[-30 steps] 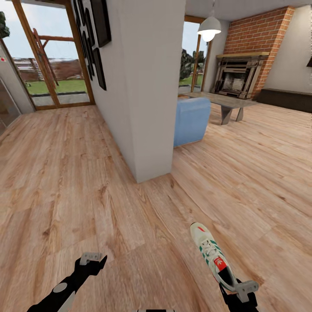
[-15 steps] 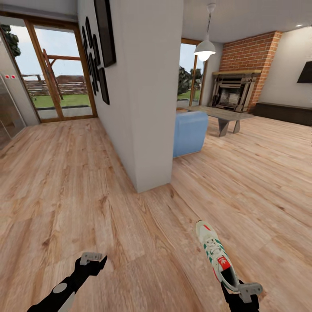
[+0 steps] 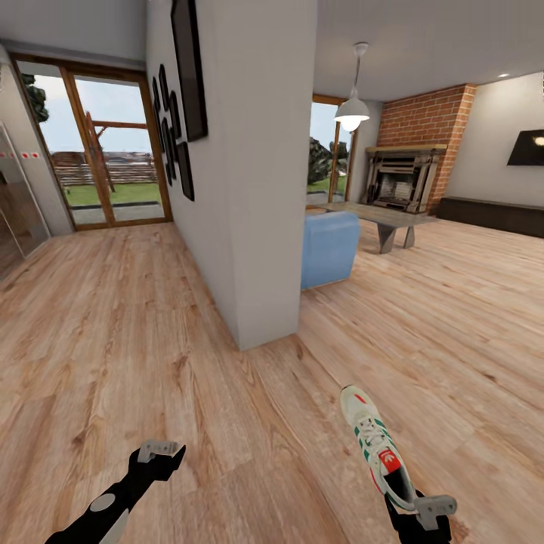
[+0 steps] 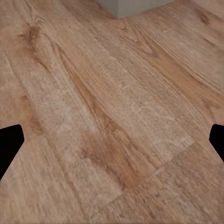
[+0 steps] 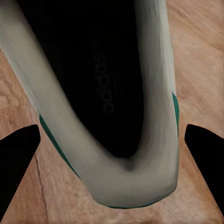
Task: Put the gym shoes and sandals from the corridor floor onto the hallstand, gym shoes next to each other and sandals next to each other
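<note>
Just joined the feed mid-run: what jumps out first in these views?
The white gym shoe with green stripes, held by its heel in the right gripper, low on the right over the wood floor. The left gripper hangs empty. Ahead, a grey wall end splits corridor from living room.

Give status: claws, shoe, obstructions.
Right claw shut on gym shoe at the heel, toe pointing ahead. Left claw open, holding nothing, over corridor floor. White wall corner ahead; hallstand not seen.
</note>
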